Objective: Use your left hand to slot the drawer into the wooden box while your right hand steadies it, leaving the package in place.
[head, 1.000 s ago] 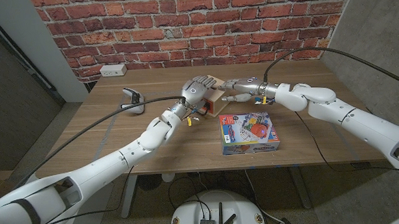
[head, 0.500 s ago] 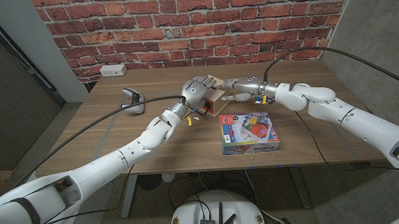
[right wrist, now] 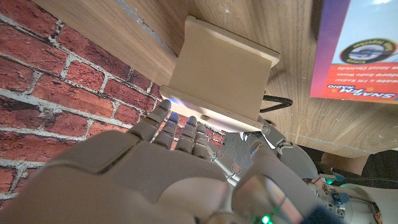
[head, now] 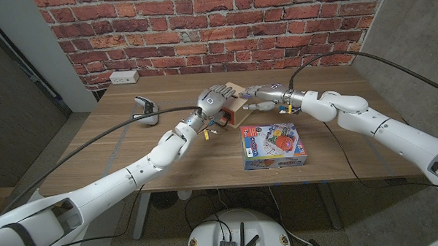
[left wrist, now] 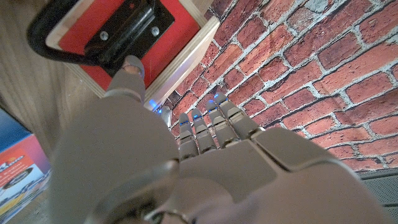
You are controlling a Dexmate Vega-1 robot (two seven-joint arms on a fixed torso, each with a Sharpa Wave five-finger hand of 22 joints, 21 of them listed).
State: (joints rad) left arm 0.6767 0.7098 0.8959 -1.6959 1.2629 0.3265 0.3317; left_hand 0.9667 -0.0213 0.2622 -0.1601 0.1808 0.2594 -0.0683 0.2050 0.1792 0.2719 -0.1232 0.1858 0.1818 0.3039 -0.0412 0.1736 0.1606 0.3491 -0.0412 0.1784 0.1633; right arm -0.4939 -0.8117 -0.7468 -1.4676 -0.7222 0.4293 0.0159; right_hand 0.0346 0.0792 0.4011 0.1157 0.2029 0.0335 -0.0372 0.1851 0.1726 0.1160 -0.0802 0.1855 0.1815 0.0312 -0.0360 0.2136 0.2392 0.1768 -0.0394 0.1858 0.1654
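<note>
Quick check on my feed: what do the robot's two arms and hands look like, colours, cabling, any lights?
Both arms are glossy white rounded shells with dark joint gaps. The left hand and right hand are metallic grey-beige, with segmented fingers. A black cable loops off each arm. Yellow tags sit at the left wrist. Small blue lights glow between the fingers in the left wrist view; a green light shows in the right wrist view.

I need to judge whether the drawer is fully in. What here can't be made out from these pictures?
- How far the drawer sits in the wooden box: head view, the left hand covers it.
- Right hand contact with the box: right wrist view, its fingers pass in front of the box's edge.
- Print on the package: too small in the head view, cut off in both wrist views.
</note>
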